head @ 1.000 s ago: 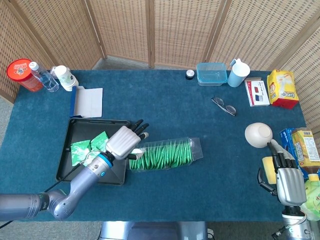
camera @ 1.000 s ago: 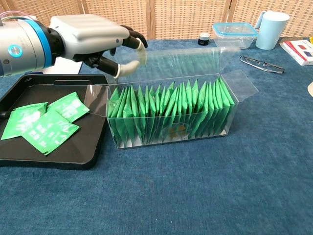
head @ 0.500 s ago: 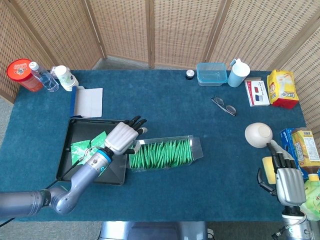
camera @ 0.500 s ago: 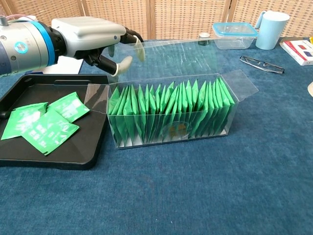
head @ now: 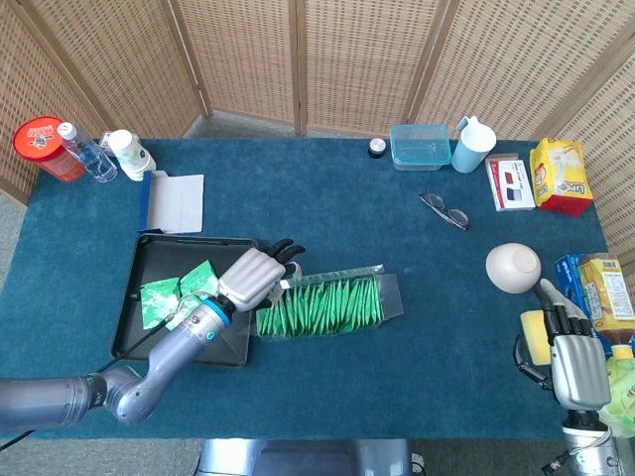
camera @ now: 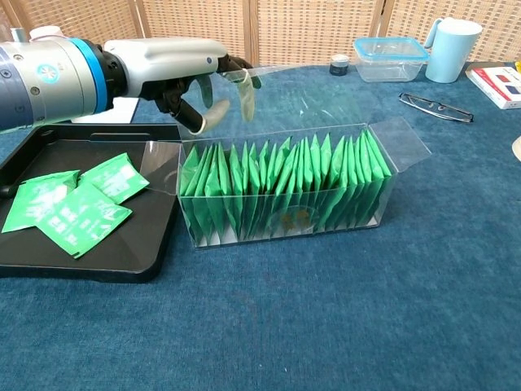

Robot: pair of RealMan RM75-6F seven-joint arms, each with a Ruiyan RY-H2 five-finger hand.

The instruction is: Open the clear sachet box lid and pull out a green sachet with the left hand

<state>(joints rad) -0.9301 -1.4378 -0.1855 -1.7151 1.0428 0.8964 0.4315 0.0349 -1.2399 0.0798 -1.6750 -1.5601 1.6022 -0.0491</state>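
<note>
The clear sachet box (camera: 285, 191) (head: 327, 305) lies at mid-table, packed with upright green sachets (camera: 277, 175). Its lid (camera: 326, 90) stands open, tipped to the far side. My left hand (camera: 191, 73) (head: 256, 276) hovers over the box's left end. Its fingers (camera: 245, 85) point down at the lid's left edge, and the thumb hangs just above the first sachets. Nothing is in its grasp. My right hand (head: 578, 365) rests at the table's front right corner with fingers extended, holding nothing.
A black tray (camera: 81, 130) (head: 189, 241) left of the box holds three loose green sachets (camera: 69, 208). Glasses (head: 444, 210), a white bowl (head: 513, 266), a food container (head: 419, 146) and a cup (head: 473, 145) sit at the back right. Bottles (head: 89, 154) stand at the back left.
My left hand has shifted right over the box's left end and its fingers now curl downward. The lid has been pushed further back. The right hand has not moved.
</note>
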